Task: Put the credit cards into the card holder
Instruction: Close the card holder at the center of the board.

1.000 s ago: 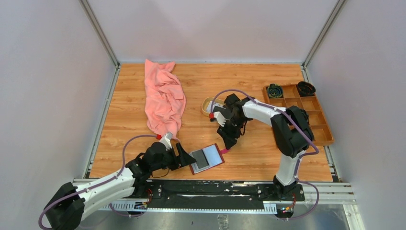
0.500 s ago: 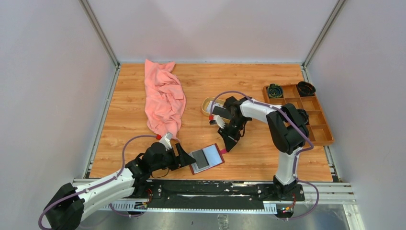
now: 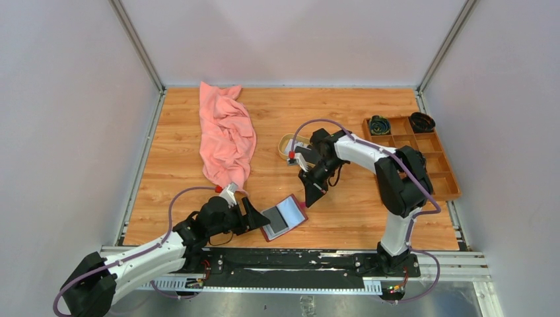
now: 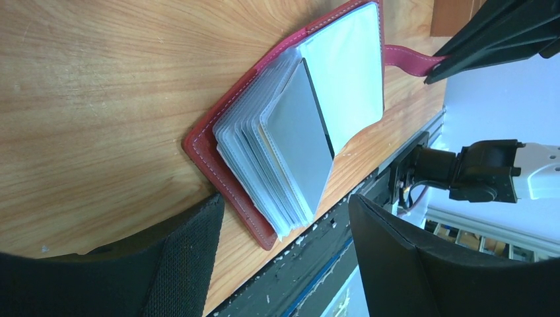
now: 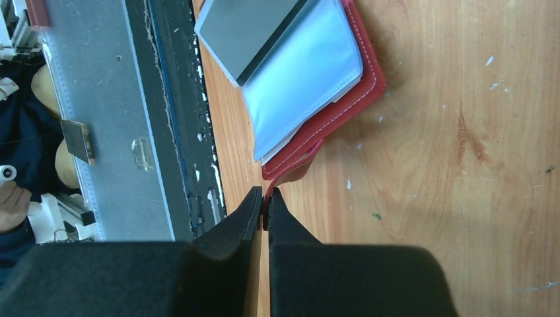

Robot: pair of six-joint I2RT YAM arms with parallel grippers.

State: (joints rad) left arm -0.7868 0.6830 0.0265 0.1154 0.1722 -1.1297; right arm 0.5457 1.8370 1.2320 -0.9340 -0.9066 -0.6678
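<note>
Pink cloth (image 3: 226, 135): crumpled, far-left part of the worktop (image 3: 350, 105).
Tan dish (image 3: 286, 142): mid-worktop.
Wooden tray (image 3: 444, 178): right edge.
Dark coils (image 3: 379, 124): tray's far compartments.

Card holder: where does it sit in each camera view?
Top external: card holder lies open at the near edge, centre.
Left wrist: mid-picture, fanned open.
Right wrist: top centre.
Shared landmark: its red strap, pinched by the right pincer.

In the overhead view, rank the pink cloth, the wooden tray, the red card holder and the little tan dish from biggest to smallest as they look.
1. pink cloth
2. wooden tray
3. card holder, lying open
4. tan dish, partly hidden, so its place below the card holder is less sure
</note>
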